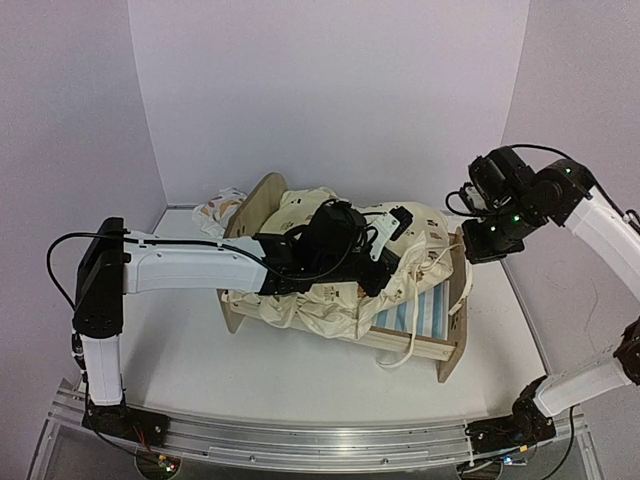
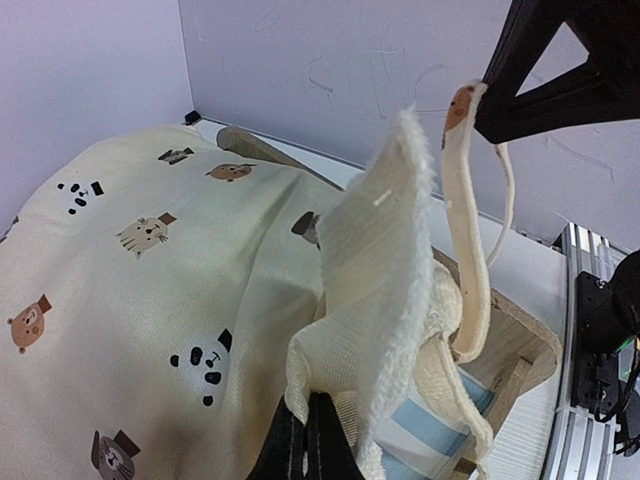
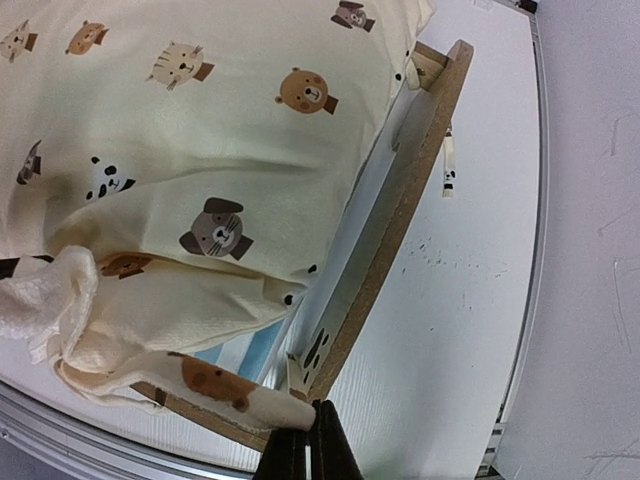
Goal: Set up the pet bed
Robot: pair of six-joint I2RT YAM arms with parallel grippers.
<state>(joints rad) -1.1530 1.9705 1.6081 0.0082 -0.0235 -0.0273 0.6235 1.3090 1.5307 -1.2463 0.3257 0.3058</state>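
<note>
The pet bed (image 1: 458, 345) stands mid-table, a plywood frame with a blue-and-white striped base (image 1: 425, 310). A cream animal-print quilt (image 1: 300, 305) lies bunched over it and hangs over the near side. My left gripper (image 1: 392, 240) is above the bed's middle. In the left wrist view it (image 2: 307, 402) is shut on a fold of the quilt (image 2: 150, 250), whose fleecy underside stands up. My right gripper (image 1: 468, 252) is at the bed's right end. In the right wrist view it (image 3: 310, 408) is shut on a narrow strap of the quilt, beside the end board (image 3: 400, 225).
A small leaf-print pillow (image 1: 218, 208) lies on the table behind the bed's left end board (image 1: 255, 205). Walls close in at the back and both sides. A metal rail (image 1: 300, 440) runs along the near edge.
</note>
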